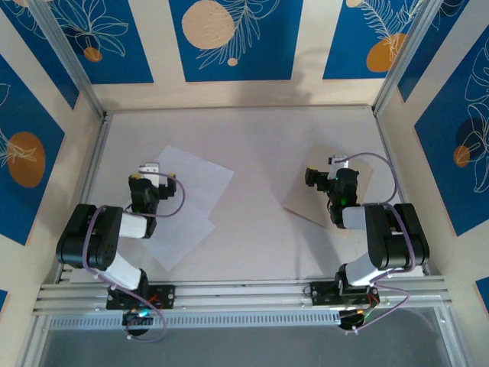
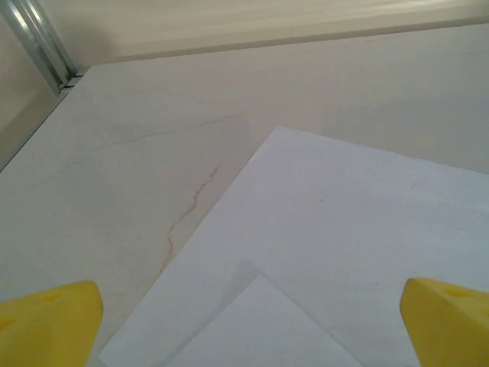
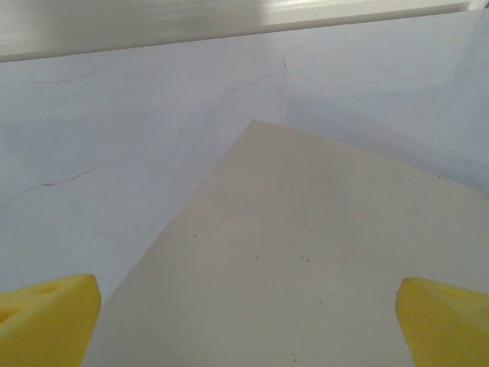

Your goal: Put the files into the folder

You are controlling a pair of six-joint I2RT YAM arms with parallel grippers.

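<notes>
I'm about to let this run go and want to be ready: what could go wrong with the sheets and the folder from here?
The two files overlap flat on the table, so the open left fingers may pinch only one sheet or crumple both. The folder lies flat, tan side up, under the open right fingers; prying at its edge could just slide it away.

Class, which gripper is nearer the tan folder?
Right. The right gripper hovers over the folder; the left gripper hovers over the white sheets, well off to the folder's left.
</notes>
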